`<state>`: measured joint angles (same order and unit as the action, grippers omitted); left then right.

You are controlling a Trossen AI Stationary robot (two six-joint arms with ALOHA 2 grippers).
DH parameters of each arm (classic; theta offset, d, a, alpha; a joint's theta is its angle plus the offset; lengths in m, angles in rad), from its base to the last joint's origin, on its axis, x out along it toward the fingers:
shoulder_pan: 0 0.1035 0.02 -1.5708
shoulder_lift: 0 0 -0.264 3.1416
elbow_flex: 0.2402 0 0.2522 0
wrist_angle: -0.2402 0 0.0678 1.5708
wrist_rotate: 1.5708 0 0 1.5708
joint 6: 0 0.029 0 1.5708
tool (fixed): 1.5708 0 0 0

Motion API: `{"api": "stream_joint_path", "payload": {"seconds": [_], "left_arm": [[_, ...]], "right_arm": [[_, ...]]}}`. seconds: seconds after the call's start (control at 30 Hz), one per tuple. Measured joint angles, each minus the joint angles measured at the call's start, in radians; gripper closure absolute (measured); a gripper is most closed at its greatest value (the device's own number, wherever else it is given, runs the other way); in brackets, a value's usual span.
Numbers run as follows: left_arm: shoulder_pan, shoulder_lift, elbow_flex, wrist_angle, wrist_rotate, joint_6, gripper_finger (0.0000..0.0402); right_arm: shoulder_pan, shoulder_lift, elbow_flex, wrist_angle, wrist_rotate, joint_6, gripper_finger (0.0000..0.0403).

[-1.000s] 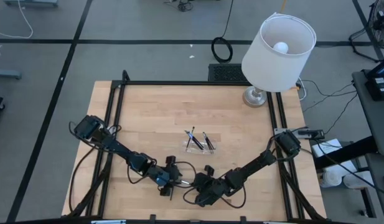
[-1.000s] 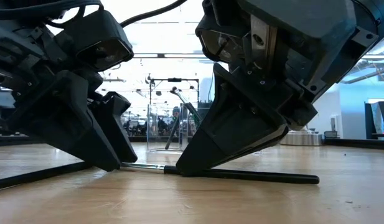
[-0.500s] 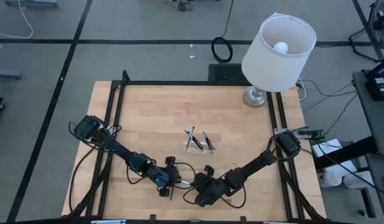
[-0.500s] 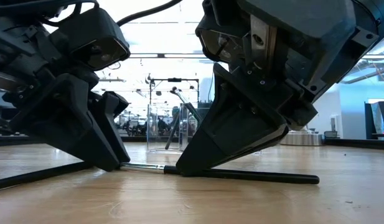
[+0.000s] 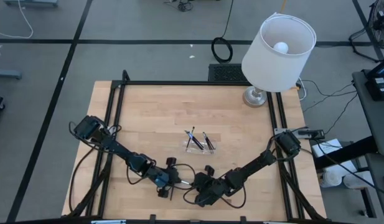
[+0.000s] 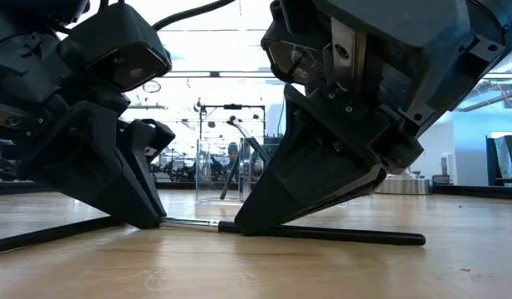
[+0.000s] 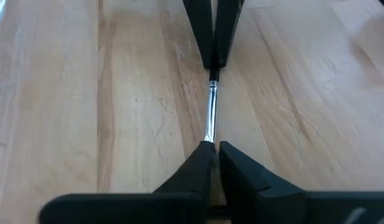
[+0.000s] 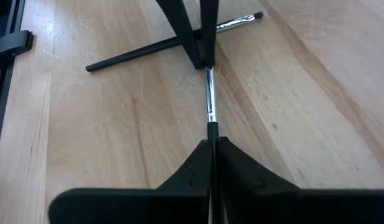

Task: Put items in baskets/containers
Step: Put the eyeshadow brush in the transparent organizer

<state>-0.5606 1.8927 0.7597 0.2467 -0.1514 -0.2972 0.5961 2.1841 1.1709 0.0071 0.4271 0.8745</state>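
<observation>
Pale wood tabletop [image 7: 86, 93], smooth, satin, grain streaked lengthwise. Stick [image 7: 210, 112] with bright glossy metal ferrule and matt black handle; second stick [image 8: 148, 50] alike; both grippers' fingers [image 8: 238, 171] in matt black plastic. Clear glossy plastic tray [image 5: 199, 147]; lamp [image 5: 277, 50] with matt white shade, shiny metal base.

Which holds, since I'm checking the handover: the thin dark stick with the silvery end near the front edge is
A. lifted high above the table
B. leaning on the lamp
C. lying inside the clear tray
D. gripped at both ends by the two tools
D: the left tool pinches the silvery end of the thin dark stick, and the right tool clamps its dark part, low on the wooden table.
</observation>
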Motion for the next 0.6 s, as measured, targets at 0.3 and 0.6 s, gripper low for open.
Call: {"api": "stream_joint_path", "payload": {"seconds": [0.3,0.6], "left_arm": [[0.001,0.0,0.001,-0.001,0.003,0.003,0.0397],[-0.002,0.0,0.001,-0.002,-0.017,0.015,0.0399]], "right_arm": [[0.002,0.002,0.0,0.002,0.014,0.0,0.0394],[0.002,-0.006,-0.006,0.059,0.015,-0.039,0.0362]]}}
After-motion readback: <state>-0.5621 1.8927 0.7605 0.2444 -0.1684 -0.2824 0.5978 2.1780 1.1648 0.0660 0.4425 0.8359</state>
